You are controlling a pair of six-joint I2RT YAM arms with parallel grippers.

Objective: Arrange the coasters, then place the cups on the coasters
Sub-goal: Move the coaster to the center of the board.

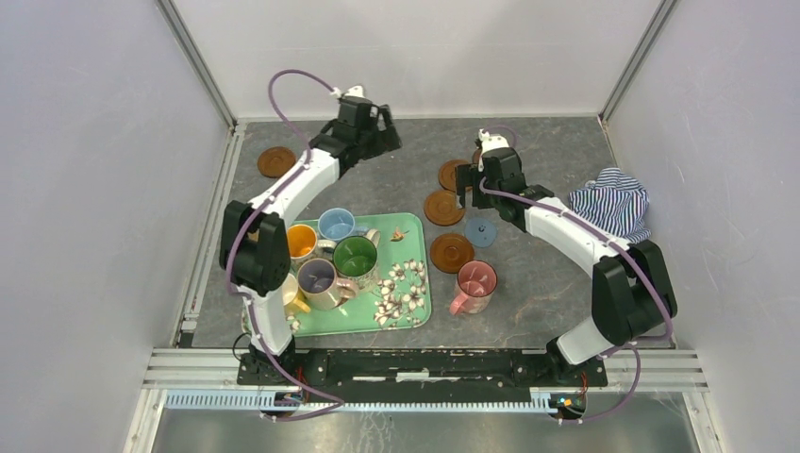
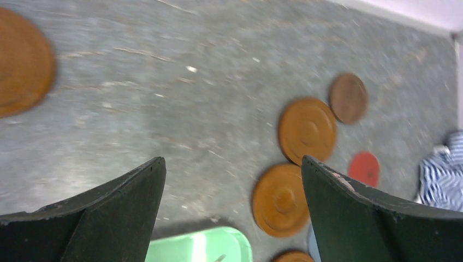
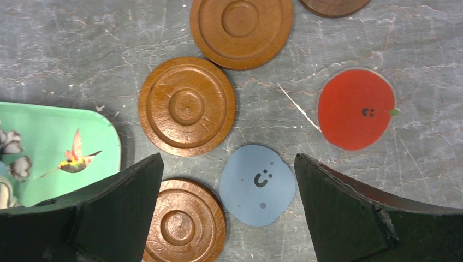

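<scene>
Coaster, wooden, lies at the green tray's eleven o'clock, by the left wall. Left gripper, spread wide, hovers over bare table. Other coasters cluster at two o'clock beneath the right gripper, also spread and empty. Pink cup stands at three.

Top external: high behind the arm bases, looking down over the whole grey table. Both wrist views: close, facing down, sharing the ringed orange-brown wooden coasters.

No words or numbers are legible; only tiny face-like marks sit on the blue-grey coaster and the red coaster.
</scene>
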